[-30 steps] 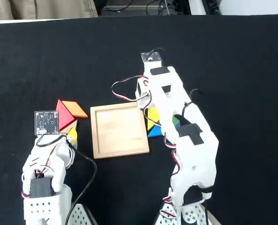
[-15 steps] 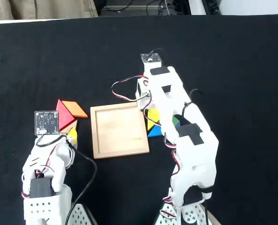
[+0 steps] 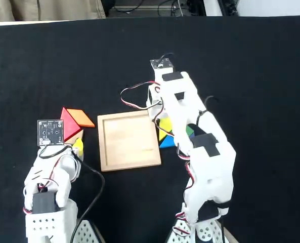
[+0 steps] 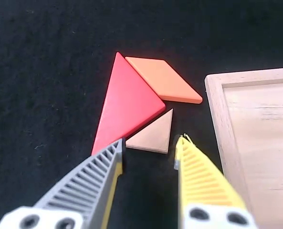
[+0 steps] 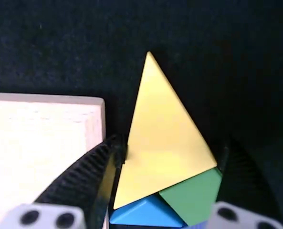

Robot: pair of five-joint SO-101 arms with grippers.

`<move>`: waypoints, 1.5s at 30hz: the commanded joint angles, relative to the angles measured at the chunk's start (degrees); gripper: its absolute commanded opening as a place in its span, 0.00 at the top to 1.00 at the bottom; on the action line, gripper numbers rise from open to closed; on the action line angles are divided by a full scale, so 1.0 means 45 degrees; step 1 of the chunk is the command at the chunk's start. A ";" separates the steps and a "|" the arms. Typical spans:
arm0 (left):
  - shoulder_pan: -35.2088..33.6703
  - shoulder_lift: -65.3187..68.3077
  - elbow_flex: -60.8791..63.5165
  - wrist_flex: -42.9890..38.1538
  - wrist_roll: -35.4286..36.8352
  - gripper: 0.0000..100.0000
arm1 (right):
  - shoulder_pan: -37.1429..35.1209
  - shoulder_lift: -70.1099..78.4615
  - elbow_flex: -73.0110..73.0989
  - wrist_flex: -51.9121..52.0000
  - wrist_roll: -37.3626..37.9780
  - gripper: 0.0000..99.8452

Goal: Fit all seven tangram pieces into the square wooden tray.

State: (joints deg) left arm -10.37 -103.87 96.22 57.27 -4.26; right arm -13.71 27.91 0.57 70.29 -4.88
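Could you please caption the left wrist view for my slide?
Open tool poised over small tan triangle, between red triangle and tray.

No text, number, label or sign can be read in any view. The wooden tray (image 3: 127, 142) has a plain, unmarked face. The fine marks on the small circuit board (image 3: 50, 132) atop the left arm are too small to tell.
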 commanded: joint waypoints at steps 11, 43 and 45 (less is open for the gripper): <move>0.0107 -0.0098 0.0205 -0.0313 0.0020 0.81 | 0.0078 -0.0068 -0.0244 0.0449 -0.0938 0.68; 0.0010 -0.0078 0.0244 -0.0645 0.0020 0.82 | -0.0762 -0.4698 -0.0987 0.1993 -0.0195 0.82; -0.0029 -0.0078 0.0244 -0.0664 0.0039 0.82 | -0.1856 -0.4855 -0.0869 0.2032 -0.0195 0.82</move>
State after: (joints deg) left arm -10.37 -103.87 96.22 55.69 -4.26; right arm -16.00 10.51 -1.45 78.73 -6.29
